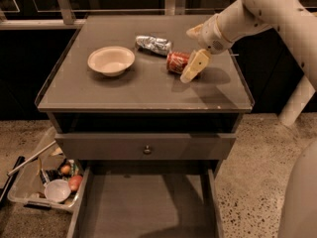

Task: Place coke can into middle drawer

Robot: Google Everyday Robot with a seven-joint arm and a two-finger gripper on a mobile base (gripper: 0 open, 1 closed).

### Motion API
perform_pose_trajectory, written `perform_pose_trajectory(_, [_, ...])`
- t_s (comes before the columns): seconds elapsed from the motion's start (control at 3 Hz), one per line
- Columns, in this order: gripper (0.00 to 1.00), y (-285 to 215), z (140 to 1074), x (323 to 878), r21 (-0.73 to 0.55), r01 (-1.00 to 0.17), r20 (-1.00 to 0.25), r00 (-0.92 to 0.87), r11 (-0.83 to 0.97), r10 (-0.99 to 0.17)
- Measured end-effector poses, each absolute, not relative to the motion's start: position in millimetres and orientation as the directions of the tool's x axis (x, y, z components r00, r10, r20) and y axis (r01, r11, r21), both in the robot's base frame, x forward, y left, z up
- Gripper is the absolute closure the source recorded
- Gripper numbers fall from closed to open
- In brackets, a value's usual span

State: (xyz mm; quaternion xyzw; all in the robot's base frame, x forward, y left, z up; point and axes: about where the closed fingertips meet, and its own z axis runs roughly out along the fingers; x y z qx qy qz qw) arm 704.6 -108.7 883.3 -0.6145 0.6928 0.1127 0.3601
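Lying on its side on the smooth grey desk (99,93): red cylindrical coke can (177,62), long axis roughly left-right, near a crumpled foil packet (153,43). Cream pincer (194,48) spread apart, nearer finger just at the can's right end. Below, flat-floored middle drawer (148,207) pulled out.

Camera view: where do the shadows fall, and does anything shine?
Camera view: the gripper, by the right end of the coke can, and its arm throw a dark shadow on the cabinet top to their right; the bowl shades a thin strip in front of itself; the foil packet glints; the open drawer darkens toward its back.
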Motion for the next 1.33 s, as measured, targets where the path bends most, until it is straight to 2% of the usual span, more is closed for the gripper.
perform_pose_trajectory(0.33, [0.00, -102.1, 872.2, 710.6, -0.254, -0.946, -0.642, 0.007, 0.203, -0.767])
perform_pose_trajectory(0.67, [0.19, -102.0, 872.1, 710.7, -0.253, -0.946, -0.642, 0.008, 0.203, -0.767])
perform_pose_trajectory(1.33, [0.66, -101.9, 872.1, 710.7, -0.253, -0.946, -0.642, 0.008, 0.203, -0.767])
